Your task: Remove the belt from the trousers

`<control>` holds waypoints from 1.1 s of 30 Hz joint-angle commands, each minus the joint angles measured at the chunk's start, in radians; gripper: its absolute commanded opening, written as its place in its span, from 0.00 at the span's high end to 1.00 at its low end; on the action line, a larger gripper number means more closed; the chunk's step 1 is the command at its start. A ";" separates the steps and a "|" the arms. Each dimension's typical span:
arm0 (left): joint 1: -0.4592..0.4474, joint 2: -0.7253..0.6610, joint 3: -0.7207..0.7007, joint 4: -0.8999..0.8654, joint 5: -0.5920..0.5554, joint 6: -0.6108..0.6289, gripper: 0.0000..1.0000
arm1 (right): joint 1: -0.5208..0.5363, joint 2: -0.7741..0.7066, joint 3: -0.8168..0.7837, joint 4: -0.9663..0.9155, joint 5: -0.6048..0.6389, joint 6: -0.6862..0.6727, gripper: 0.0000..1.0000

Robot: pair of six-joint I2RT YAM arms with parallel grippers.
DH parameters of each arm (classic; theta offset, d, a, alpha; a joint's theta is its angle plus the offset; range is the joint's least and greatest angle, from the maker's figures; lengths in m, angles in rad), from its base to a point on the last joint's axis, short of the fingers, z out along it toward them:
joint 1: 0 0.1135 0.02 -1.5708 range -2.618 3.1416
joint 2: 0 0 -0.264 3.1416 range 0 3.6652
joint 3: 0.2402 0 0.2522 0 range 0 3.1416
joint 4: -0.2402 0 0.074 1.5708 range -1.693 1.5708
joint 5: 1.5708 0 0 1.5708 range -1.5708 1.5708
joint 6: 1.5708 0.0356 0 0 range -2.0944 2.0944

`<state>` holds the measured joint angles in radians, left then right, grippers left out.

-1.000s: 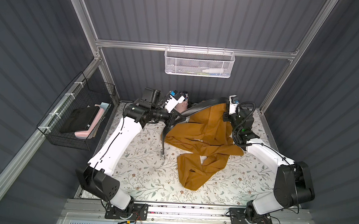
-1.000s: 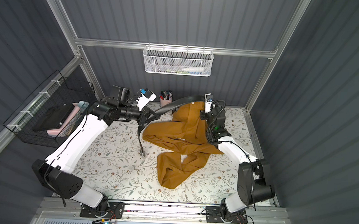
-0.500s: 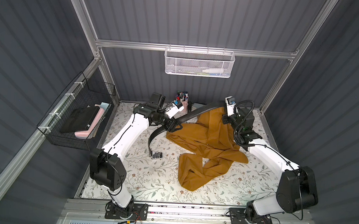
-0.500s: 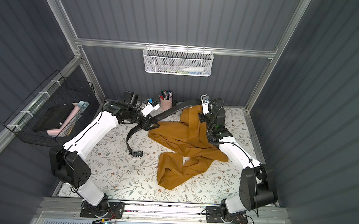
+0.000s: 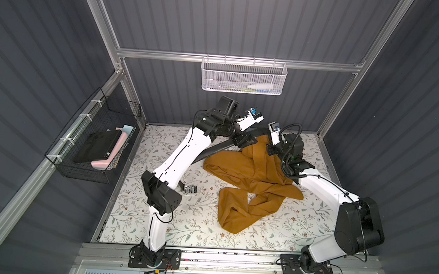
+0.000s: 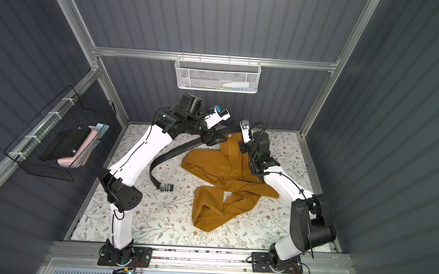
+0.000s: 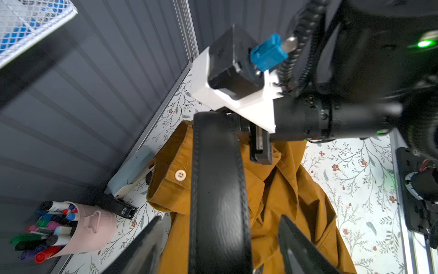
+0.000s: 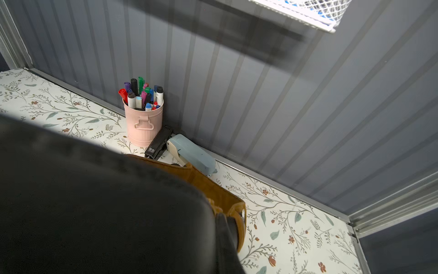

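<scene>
Left claw (image 7: 220, 220): the fingers (image 7: 142, 249) are set apart; the belt (image 6: 175, 153) passes between them, and no grip on it is seen.
Right claw (image 7: 260, 151): the fingers are brought together on the waistband of the trousers (image 5: 253, 171), which is held up above the far edge of the surface (image 5: 202, 221). Whether the belt is clamped too cannot be told, because the right wrist view is filled by a dark blur.
Belt: the strap is stretched from the right claw at the far edge, over the top of the trousers, and is curved down toward the left half of the surface. Whether its far end passes through a loop cannot be told.
Buckle (image 6: 166, 187): it is laid flat on the surface, left of the middle, just beside the elbow of the left arm and apart from the trousers.
Trousers: the waist is raised at the far edge; the legs are spread in folds over the middle and toward the right edge, and one leg end is pointed at the near edge.
Button (image 7: 180, 175): a pale button is seen on the waistband, just beside the belt.
Pink cup (image 8: 143, 128): it is filled with markers and is placed at the far edge, against the back wall.
Black stapler (image 8: 158, 142): it is laid just beside the cup, with a pale blue stapler (image 8: 192, 154) next to it and the waistband near.
White basket (image 5: 242, 75): it is hung on the back wall.
Black wire basket (image 5: 94, 139): it is fixed on the left wall.
</scene>
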<state>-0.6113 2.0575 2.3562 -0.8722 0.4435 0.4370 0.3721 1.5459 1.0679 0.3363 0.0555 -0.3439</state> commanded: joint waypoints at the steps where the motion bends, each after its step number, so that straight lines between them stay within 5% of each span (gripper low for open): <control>1: -0.002 0.065 0.055 -0.025 -0.012 -0.020 0.28 | 0.008 0.003 0.004 -0.006 -0.025 -0.003 1.00; 4: -0.005 0.112 0.105 -0.009 0.004 -0.057 0.39 | 0.010 0.006 0.003 -0.004 -0.023 -0.001 1.00; 9: -0.007 0.102 0.126 0.028 0.021 -0.101 1.00 | 0.007 0.022 -0.004 -0.003 0.053 0.040 1.00; 13: -0.007 0.012 0.092 0.049 0.055 -0.134 1.00 | -0.030 0.046 -0.025 -0.006 0.063 0.100 0.67; 16: -0.003 -0.076 0.080 0.058 0.058 -0.119 1.00 | -0.066 0.070 -0.039 -0.015 0.050 0.149 0.52; 33: 0.002 -0.554 -0.143 0.247 -0.070 -0.092 1.00 | -0.131 0.253 0.111 -0.260 0.120 0.313 0.40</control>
<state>-0.6144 1.6394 2.1937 -0.8082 0.3752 0.3283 0.2966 1.7378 1.1965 0.2684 0.0570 -0.0570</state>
